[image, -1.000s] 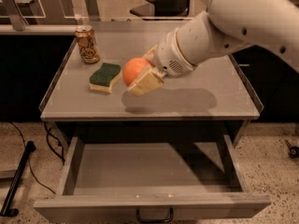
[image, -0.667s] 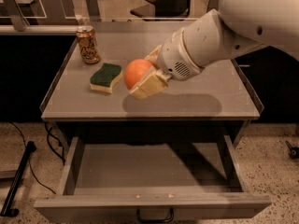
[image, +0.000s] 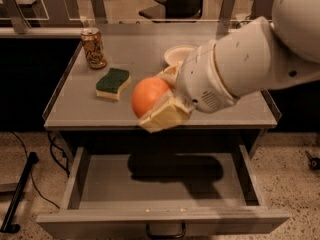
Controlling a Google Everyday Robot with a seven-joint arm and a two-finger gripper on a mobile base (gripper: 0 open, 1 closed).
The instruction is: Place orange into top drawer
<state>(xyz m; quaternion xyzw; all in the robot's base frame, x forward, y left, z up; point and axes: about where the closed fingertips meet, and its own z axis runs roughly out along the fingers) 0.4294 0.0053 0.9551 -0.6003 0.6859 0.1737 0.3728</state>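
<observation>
Nearest to me, below the gripper [image: 155,100], the top drawer [image: 100,223] stands open. Its front panel runs along the bottom edge of the view, and the dark handle [image: 165,231] is partly cut off there. The drawer floor is bare apart from the arm's shadow [image: 175,166], and the side walls sit well apart, so there's plenty of open room underneath.

The gripper hangs right at the table's front edge [image: 90,125], clamped on the orange [image: 146,95]. One tan finger [image: 167,115] sits under the fruit; the other is mostly hidden behind it.

The fat white arm [image: 250,64] blocks my view of the table's right side. Left of the gripper as I see it, and further back, there's the sponge [image: 113,83], then the can [image: 93,48]. Behind the gripper a white bowl [image: 177,54] peeks out, half covered by the wrist.
</observation>
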